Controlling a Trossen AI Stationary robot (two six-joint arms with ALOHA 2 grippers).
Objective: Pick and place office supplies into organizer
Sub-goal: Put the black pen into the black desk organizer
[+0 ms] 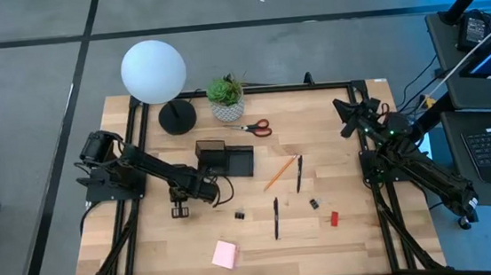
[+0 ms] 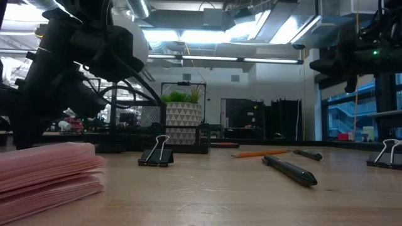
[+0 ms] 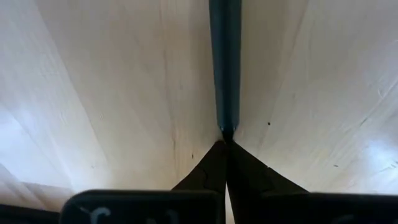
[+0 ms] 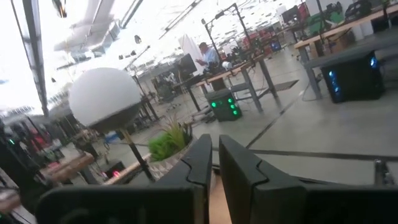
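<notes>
The black organizer (image 1: 225, 159) sits left of the table's middle. My left gripper (image 1: 179, 211) is low over the wood just left and near of it, shut at the end of a dark slender pen (image 3: 224, 62). The gripper hides this pen in the high view. Two more black pens (image 1: 276, 217) (image 1: 298, 173), an orange pencil (image 1: 275, 172), red-handled scissors (image 1: 258, 127), two black clips (image 1: 240, 215) (image 1: 315, 203), a red block (image 1: 334, 218) and a pink sticky pad (image 1: 225, 254) lie flat on the table. My right gripper (image 1: 350, 115) waits shut, raised at the far right. My left gripper is at the pen's tapered end (image 3: 226, 127) with the tips of its two fingers, which point along the pen. The rest of the shaft runs straight on past the fingertips (image 3: 211, 162) over the wood. Whether the pen is lifted or lies on the table, I cannot tell.
A white globe lamp (image 1: 153, 72) on a round black base (image 1: 177, 117) and a potted plant (image 1: 225, 95) stand along the far edge, behind the organizer. A black frame rail (image 1: 268, 88) borders the table. Bare wood lies at the near left.
</notes>
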